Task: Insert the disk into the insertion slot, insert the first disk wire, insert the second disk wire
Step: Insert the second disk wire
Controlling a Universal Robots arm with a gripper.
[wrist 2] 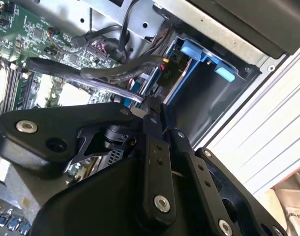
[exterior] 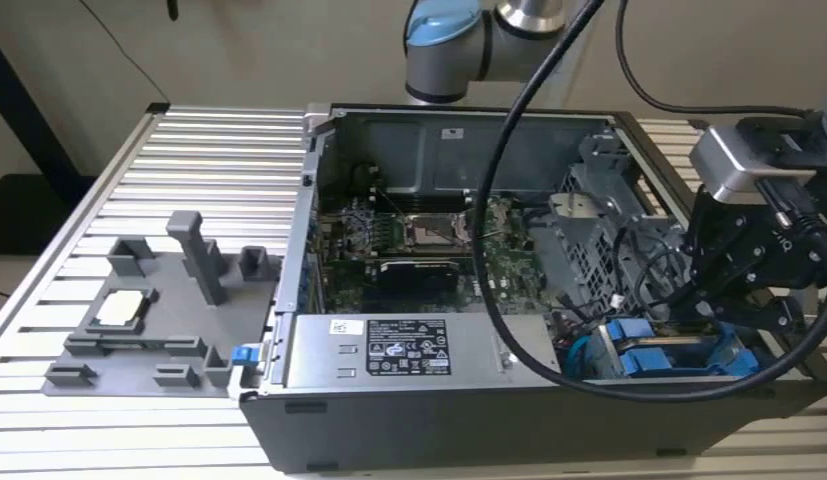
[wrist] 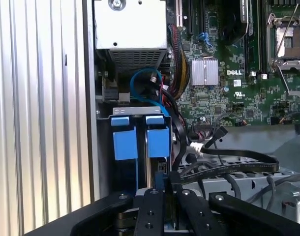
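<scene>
In the exterior view, the open computer case (exterior: 520,300) lay on its side on the slatted counter (exterior: 200,150), side panel off, so that its insides faced up and the arm could reach down into them. The pincer (exterior: 713,300) hung at the corner of the case on the exterior view's right, low over the drive cage. There the blue carrier of the disk (exterior: 667,355) showed inside the insertion slot (exterior: 733,370), so the disk looked already seated, with the arm placed to work on the cabling at that corner. The labelled power-supply box (exterior: 400,350) sat well apart toward the middle, and a grey fixture tray (exterior: 146,320) rested on the counter on the exterior view's left.

In the second wrist view, the pincer (wrist 2: 155,105) appeared pressed together on a thin black wire (wrist 2: 86,73) beside the bay, close to a small connector (wrist 2: 168,71); I judged it to be pinching the wire near its plug end, though the contact itself was partly hidden by the linkage.

In the first wrist view, the two blue tabs of the disk (wrist: 140,137) stood side by side in the insertion slot (wrist: 137,112), and the pincer (wrist: 170,189) sat just beside them, among loose black cables (wrist: 228,164) trailing from the motherboard (wrist: 228,88).
</scene>
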